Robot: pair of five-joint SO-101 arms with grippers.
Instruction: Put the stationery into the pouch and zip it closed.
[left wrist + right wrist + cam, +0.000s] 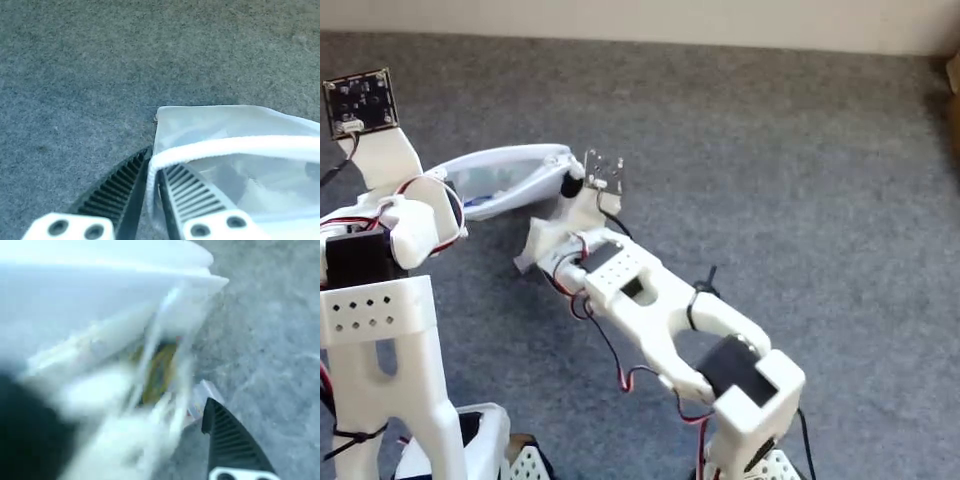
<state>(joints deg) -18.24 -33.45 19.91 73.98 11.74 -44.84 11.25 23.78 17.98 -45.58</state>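
From the high view, we see the pouch [510, 178], translucent with a white edge, held up above the grey felt-like table cover [800, 150] at about ten o'clock from the middle of the scene. The left arm [380, 290] stands at eight o'clock, and its wrist sits over the pouch's nine o'clock end. The right arm [670, 310] comes in from five o'clock and stretches toward ten o'clock, so that the right gripper [570, 188] is at the pouch's three o'clock end, touching or just beside it.

In the left wrist view, the left gripper [151, 162] is nearly closed, its ribbed black fingers [190, 192] pinching the white zipper edge of the pouch [225, 125] between them. The pouch's clear wall spreads away from the grip, and its corner is above the table cover [100, 60].

In the right wrist view, the pouch [100, 300] is very close and blurred. Something yellow-green [157, 372] shows through its wall, but we cannot tell what it is. The right gripper is partly open, but we cannot tell whether it has hold of the pouch.
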